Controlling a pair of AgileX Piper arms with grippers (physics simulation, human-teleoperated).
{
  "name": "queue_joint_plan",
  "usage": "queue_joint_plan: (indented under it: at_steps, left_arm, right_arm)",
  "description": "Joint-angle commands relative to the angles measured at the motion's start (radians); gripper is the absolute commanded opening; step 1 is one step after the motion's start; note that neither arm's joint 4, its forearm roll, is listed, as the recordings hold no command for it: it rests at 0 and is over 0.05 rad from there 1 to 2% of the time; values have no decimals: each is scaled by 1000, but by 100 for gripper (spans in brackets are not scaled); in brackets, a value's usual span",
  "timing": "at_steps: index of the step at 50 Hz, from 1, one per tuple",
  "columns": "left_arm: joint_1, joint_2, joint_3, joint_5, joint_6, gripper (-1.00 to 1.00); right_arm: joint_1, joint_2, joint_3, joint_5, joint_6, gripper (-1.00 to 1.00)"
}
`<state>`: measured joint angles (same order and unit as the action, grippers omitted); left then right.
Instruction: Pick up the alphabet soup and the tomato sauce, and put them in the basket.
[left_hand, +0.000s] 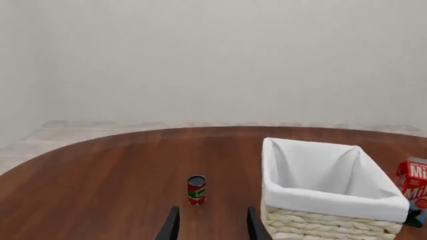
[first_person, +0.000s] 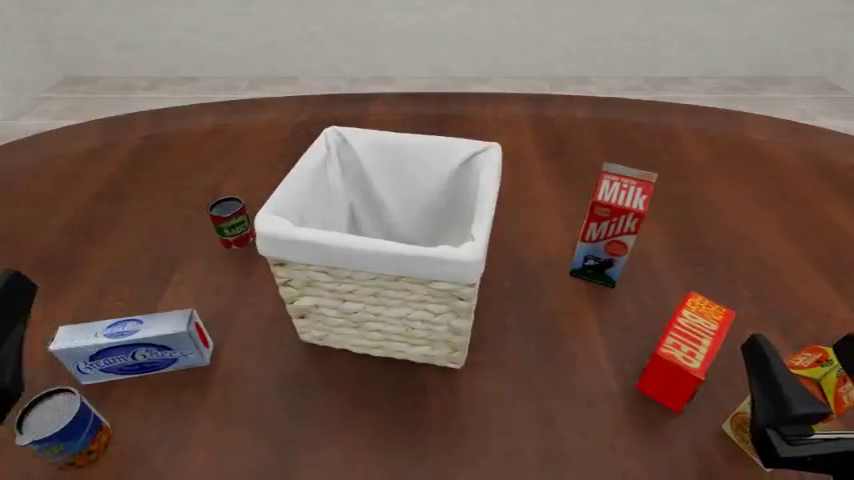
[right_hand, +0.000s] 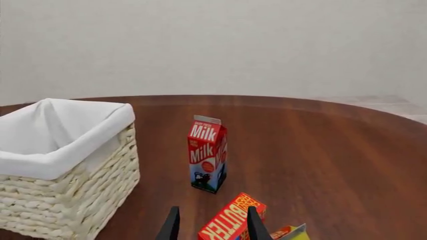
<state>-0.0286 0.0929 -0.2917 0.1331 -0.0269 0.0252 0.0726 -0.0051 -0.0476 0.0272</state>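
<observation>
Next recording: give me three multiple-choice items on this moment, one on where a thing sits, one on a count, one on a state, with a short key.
1. In the front view, where does the tomato sauce stand relative to the basket?
A. Inside it
B. On the table to its left
C. On the table to its right

2. How many round cans show in the front view?
A. One
B. Two
C. Four

3. What is the state of the basket?
A. Tipped on its side
B. Upright with both cans inside
C. Upright with only its white liner visible inside

Key:
1. B, the red can stands apart from the basket's left wall.
2. B, the tomato sauce and the alphabet soup, which is near the front left corner.
3. C, both cans are on the table, and both the left gripper and the right gripper have open fingers holding nothing.
</observation>
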Motion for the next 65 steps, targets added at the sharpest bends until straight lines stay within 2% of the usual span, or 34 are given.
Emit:
queue_joint_plan:
  at_steps: [1, 6, 9, 12, 13, 14, 15, 16, 17, 18, 20, 22, 23, 24, 26, 27, 28, 29, 31, 32, 33, 34, 38, 44, 48, 49, 50, 51, 54, 58, 60, 62, 64, 65]
  left_arm:
    - [-26, 120, -162, 8, -2, 100]
    - [-49, 146, -227, 44, 47, 100]
    - [-46, 177, -248, 56, 19, 100]
    - [-66, 199, -267, 68, 92, 100]
    - [-65, 211, -283, 78, 65, 100]
    - [-60, 245, -302, 86, -2, 100]
    - [-53, 246, -316, 88, 6, 100]
    - [-63, 276, -326, 94, 56, 100]
    - [-63, 276, -326, 94, 56, 100]
    - [-61, 286, -330, 93, 94, 100]
    - [-62, 325, -363, 108, 64, 100]
    - [-53, 368, -385, 119, 112, 100]
    - [-79, 363, -401, 129, 119, 100]
    - [-82, 363, -429, 145, 43, 100]
    - [-99, 375, -451, 152, 187, 100]
    - [-99, 375, -451, 153, 187, 100]
    - [-92, 391, -473, 163, 137, 100]
    - [-99, 415, -503, 178, 131, 100]
    - [-105, 456, -523, 192, 185, 100]
    - [-128, 468, -543, 205, 199, 100]
    - [-129, 490, -559, 220, 184, 100]
    - [-115, 510, -572, 222, 206, 100]
    - [-108, 588, -650, 274, 171, 100]
    - [-98, 657, -720, 294, 166, 100]
    - [-90, 714, -782, 314, 241, 100]
    - [-90, 714, -783, 314, 241, 100]
    - [-83, 758, -838, 344, 187, 100]
    - [-83, 759, -839, 344, 187, 100]
    - [-54, 792, -858, 335, 250, 100]
    - [-41, 873, -899, 364, 225, 100]
    - [-11, 909, -916, 361, 245, 100]
    - [-18, 919, -923, 365, 245, 100]
    - [0, 956, -940, 377, 234, 100]
    - [2, 970, -953, 387, 204, 100]
  right_arm:
    - [8, 17, 1, -13, 5, 100]
    - [7, 9, 0, -4, 11, 100]
    - [4, 2, 0, 2, 10, 100]
    - [5, 1, 0, 4, 9, 100]
    - [6, 1, 0, 3, 9, 100]
    - [6, 2, 1, 3, 9, 100]
    - [7, 3, 1, 2, 8, 100]
    - [8, 0, 1, 4, 9, 100]
    - [8, 0, 1, 4, 9, 100]
    - [8, -7, 1, 11, 10, 100]
    - [12, -14, 1, 19, 11, 100]
    - [14, -9, 2, 14, 12, 100]
    - [14, -9, 1, 14, 13, 100]
    - [14, -7, 1, 13, 13, 100]
    - [15, 1, 1, 8, 14, 100]
    - [15, 1, 1, 7, 14, 100]
    - [15, 0, 1, 8, 14, 100]
    - [18, 1, 1, 8, 15, 100]
    - [20, -2, 1, 11, 17, 100]
    - [21, -1, 1, 10, 17, 100]
    - [21, -1, 1, 10, 17, 100]
    - [21, -1, 0, 9, 18, 100]
    - [19, 3, 1, 7, 21, 100]
    - [20, 13, 2, 0, 25, 100]
    - [23, 22, 2, -10, 28, 100]
    - [23, 23, 2, -10, 28, 100]
    - [23, 31, 2, -19, 27, 100]
    - [23, 32, 2, -19, 27, 100]
    - [21, 34, 2, -22, 29, 100]
    - [19, 26, 2, -14, 31, 100]
    - [19, 27, 2, -16, 34, 100]
    - [20, 28, 2, -17, 35, 100]
    - [19, 22, 2, -11, 35, 100]
    - [18, 16, 2, -7, 36, 100]
